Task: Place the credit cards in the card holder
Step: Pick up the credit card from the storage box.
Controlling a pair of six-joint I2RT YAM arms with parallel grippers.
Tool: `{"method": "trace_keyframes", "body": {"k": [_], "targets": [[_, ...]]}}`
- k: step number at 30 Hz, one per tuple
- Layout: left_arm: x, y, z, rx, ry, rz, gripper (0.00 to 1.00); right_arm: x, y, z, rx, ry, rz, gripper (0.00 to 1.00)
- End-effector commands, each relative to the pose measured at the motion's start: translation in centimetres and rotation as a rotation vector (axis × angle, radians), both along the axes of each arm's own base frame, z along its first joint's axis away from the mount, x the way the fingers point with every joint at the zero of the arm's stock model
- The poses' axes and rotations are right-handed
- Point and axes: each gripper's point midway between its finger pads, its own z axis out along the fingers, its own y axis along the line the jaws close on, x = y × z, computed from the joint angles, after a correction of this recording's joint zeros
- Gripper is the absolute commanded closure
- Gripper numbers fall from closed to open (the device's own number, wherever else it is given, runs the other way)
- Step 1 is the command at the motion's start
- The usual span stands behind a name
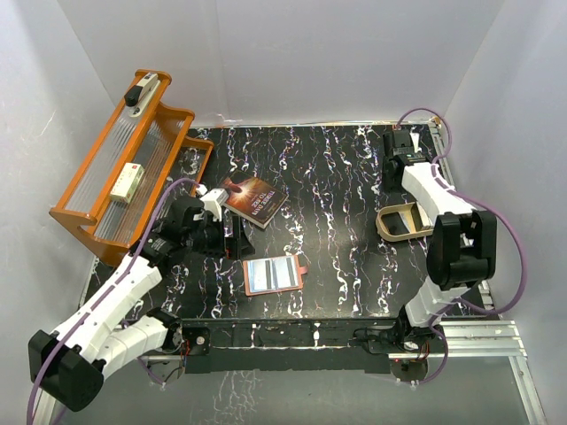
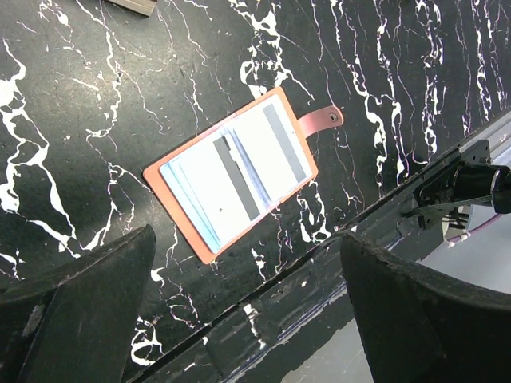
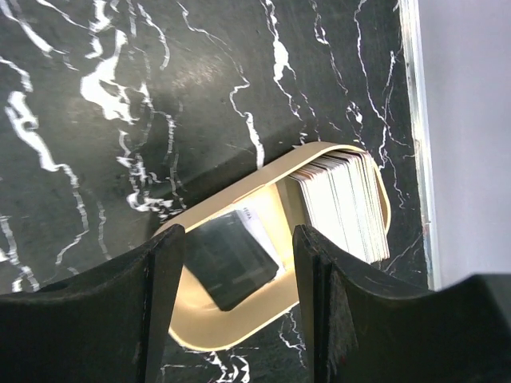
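Credit cards (image 3: 343,206) in tin (image 3: 227,327) beyond half-open fingers of right gripper (image 3: 239,235); card holder (image 2: 239,171) below left gripper (image 2: 246,235), fingers wide apart.

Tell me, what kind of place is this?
Likely a robot test booth: left arm and right arm bolted to a marbled table, plain white walls around, card holder laid out.

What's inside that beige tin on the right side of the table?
The tin holds a stack of cards on edge at one end and one dark card lying beside it. Only the stack's edges show; the card faces and the floor beneath are hidden.
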Motion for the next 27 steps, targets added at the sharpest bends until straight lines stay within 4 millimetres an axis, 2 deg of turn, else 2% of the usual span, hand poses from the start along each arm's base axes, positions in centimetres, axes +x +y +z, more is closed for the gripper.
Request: {"method": "trace_keyframes", "body": {"k": [1,8,10,26,27], "targets": [[-0.4,0.1,0.9,-0.014,-0.049,-0.019,0.01,0.4,-2.6,-0.1,-0.102,0.037,-0.042,0.45],[-0.2,0.3,0.7,-0.003,-0.046,-0.011,0.01,-0.8,-5.0,-1.1,-0.193,0.088,-0.106,0.43],[-0.2,0.3,0.7,0.001,-0.044,-0.008,0.01,-1.1,-5.5,-2.6,-0.203,0.133,-0.112,0.42],[-0.2,0.4,1.1,-0.005,-0.064,-0.003,0.02,-2.8,-6.6,-5.1,-0.231,0.202,-0.119,0.45],[-0.2,0.4,1.1,-0.005,-0.064,-0.003,0.01,-3.1,-7.5,-5.2,-0.231,0.208,-0.145,0.45]]}}
